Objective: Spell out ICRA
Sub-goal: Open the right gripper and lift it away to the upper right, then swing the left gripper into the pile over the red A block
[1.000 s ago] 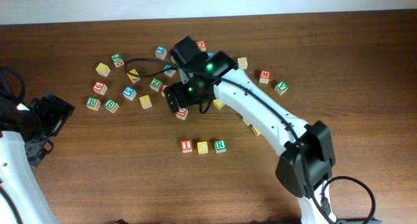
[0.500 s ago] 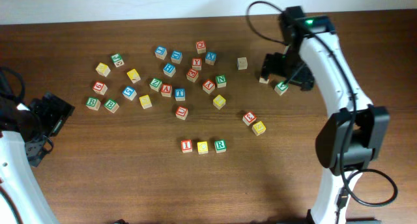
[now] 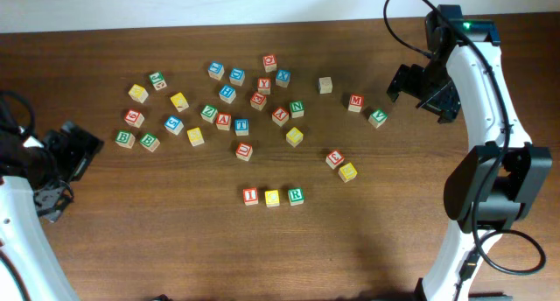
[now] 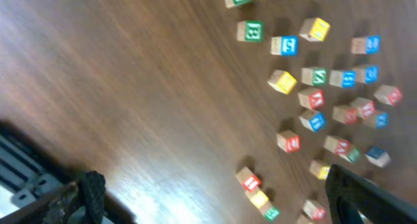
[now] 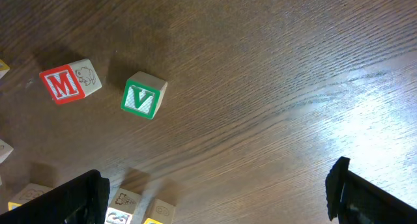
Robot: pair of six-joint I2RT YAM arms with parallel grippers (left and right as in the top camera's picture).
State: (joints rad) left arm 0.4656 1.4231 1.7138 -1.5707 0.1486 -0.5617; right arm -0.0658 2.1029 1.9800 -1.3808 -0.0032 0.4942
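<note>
Hanging wide apart and empty, the right claw (image 3: 422, 89) sits at the desk's (image 3: 394, 231) far right, just past the green V (image 3: 377, 118). What looks like the red A (image 3: 224, 122) lies well to its left in the cluster (image 3: 262, 84), somewhat nearer the left claw (image 3: 66, 152), which is also spread and empty. I (image 3: 251, 195), C (image 3: 272, 197) and R (image 3: 296, 195) stand in a row. A second ago the right arm reached over the cluster. The blocks haven't moved.

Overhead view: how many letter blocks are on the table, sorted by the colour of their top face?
Red blocks: 10
Green blocks: 7
Yellow blocks: 6
Blue blocks: 6
Plain wooden block: 1
Total: 30
The faces are small, so the colours are my best reading.
</note>
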